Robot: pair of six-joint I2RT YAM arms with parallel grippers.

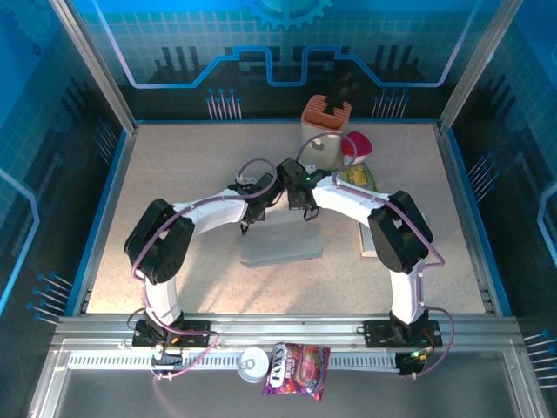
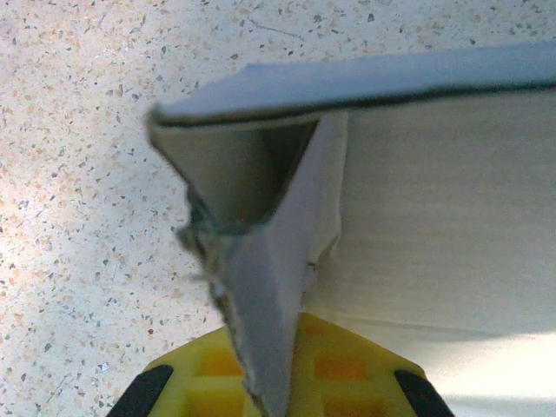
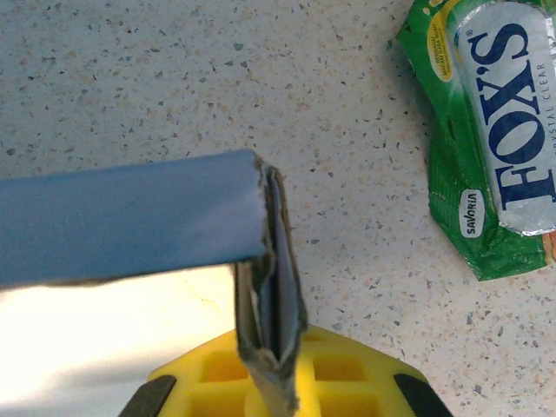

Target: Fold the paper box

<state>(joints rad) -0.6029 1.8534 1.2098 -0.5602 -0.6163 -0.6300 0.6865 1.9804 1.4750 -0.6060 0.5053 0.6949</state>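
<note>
Paper box [image 1: 280,246] is lying on the counter [image 1: 174,165]; left claw [image 1: 246,224] is pinching the box's left end flap, right claw [image 1: 306,212] is pinching its right end flap.

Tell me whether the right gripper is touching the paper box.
Touching. The right wrist view shows the right gripper shut on the paper box, its corner flap pinched between the jaws.

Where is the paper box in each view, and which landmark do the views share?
Top external: the paper box lies near the centre.
Left wrist: its folded corner rises from bottom centre.
Right wrist: its edge at bottom centre, flap extending left.
Shared: the speckled table.
</note>
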